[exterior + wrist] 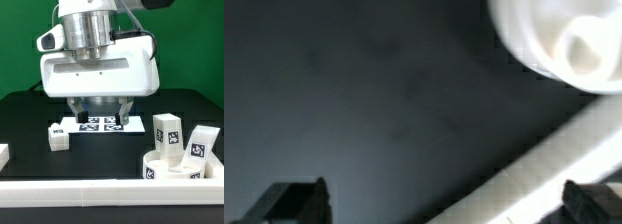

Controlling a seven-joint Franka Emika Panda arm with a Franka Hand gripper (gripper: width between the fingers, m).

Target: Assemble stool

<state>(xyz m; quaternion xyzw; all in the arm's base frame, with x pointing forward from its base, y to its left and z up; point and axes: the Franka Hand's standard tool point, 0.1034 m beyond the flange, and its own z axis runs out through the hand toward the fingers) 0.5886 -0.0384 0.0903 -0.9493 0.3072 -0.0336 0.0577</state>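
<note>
The round white seat (pixel 182 167) lies at the front on the exterior view's right, against the front rail. It also shows in the wrist view (pixel 566 45). Two white tagged legs stand in it, one (pixel 165 134) and another (pixel 203 144). A third small leg (pixel 57 138) lies on the black table towards the exterior view's left. My gripper (pixel 100 112) hangs above the table's middle, in front of the marker board, apart from every part. In the wrist view my gripper (pixel 446 205) is open and empty, with only black table and rail between the fingers.
The marker board (pixel 97 125) lies flat behind the gripper. A long white border rail (pixel 100 190) runs along the front and crosses the wrist view (pixel 553 165). A white piece (pixel 3 154) sits at the exterior view's left edge.
</note>
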